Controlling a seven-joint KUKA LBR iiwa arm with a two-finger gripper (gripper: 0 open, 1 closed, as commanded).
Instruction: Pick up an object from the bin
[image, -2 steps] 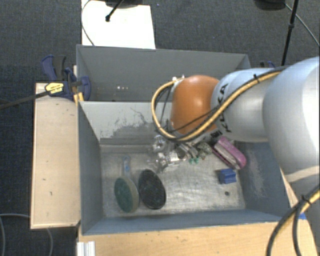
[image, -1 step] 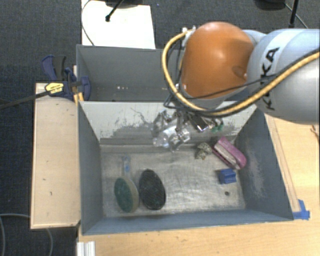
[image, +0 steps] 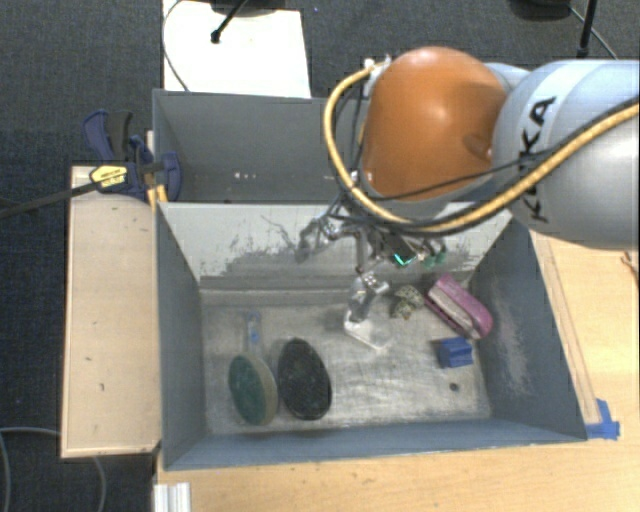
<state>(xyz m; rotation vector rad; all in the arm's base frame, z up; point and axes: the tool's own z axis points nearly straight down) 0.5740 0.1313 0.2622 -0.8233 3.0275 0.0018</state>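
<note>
My gripper (image: 362, 300) hangs under the orange wrist cover over the middle of the bin, towards the back. Its metal tip reaches down to just above a small pale, clear-looking piece (image: 366, 334) on the bin floor. Whether it touches that piece I cannot tell. A small brown-green lump (image: 406, 303) lies just to the right of the gripper. Further right is a pink and purple oblong thing (image: 461, 305), lying at a slant. A small blue block (image: 454, 352) sits in front of it.
At the front left lie a black oval brush (image: 303, 379) and a green round disc (image: 252, 389), with a bluish handle (image: 252, 329) behind them. A tiny dark speck (image: 455, 386) lies near the blue block. The arm comes in from the upper right.
</note>
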